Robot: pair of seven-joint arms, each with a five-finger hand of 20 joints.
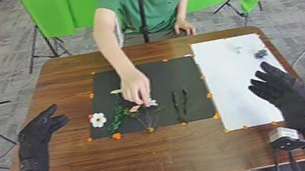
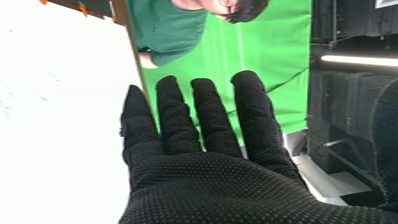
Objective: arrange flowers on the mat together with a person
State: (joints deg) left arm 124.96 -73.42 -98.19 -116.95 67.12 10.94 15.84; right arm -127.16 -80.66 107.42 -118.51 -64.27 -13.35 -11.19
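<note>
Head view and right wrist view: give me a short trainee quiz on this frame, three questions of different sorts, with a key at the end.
1. True or false: the white flower nearest the robot's left hand lies on the black mat.
2. Short answer: are the fingers of the robot's right hand curled or straight?
3. Multiple choice: what is at the flowers in the middle of the mat?
a) the left hand
b) the right hand
c) the person's hand

Key: 1 true; 2 straight; 3 c
</note>
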